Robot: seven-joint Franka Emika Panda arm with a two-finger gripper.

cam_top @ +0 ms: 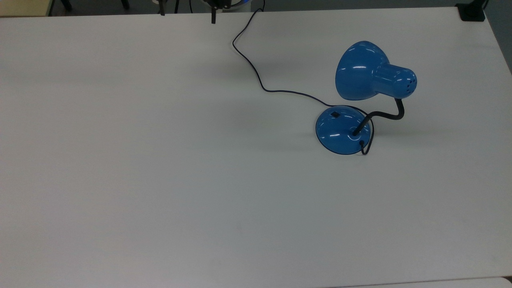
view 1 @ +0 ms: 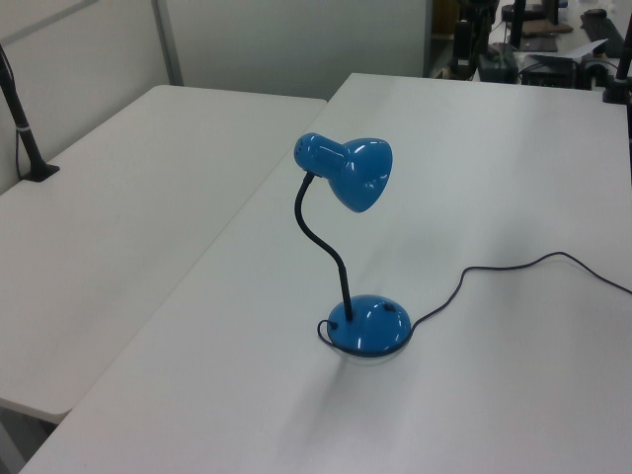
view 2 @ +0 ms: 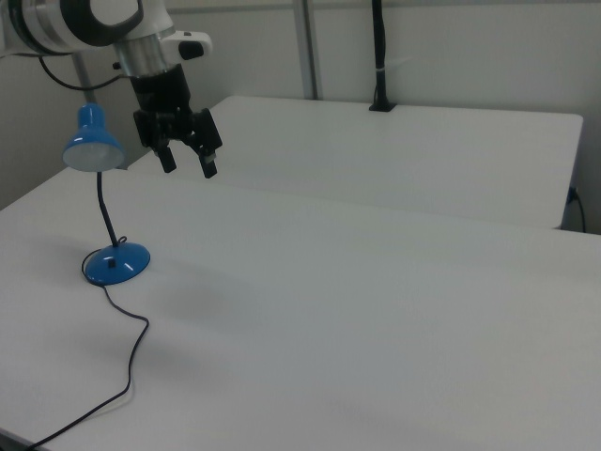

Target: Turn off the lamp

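Pincer (view 2: 188,161), spread wide and empty, hangs well apart from the lamp (view 2: 105,211).

The lamp (cam_top: 362,100) is standing on the table (cam_top: 160,180) in the right half of the top view, its base (cam_top: 339,130) sitting below and slightly left of the shade (cam_top: 362,72). The gooseneck (cam_top: 386,115) is rising from the base's right side and curving up to the shade. The cord (cam_top: 256,76) is trailing from the base up and leftward to the table's top edge. The gripper (view 2: 188,155) is hanging above the table in the right view's upper left, fingers spread, to the right of the shade (view 2: 92,148) and well apart from it. In the left view the lamp (view 1: 346,247) is standing at centre frame, with a second table (view 1: 118,247) lying to its left.
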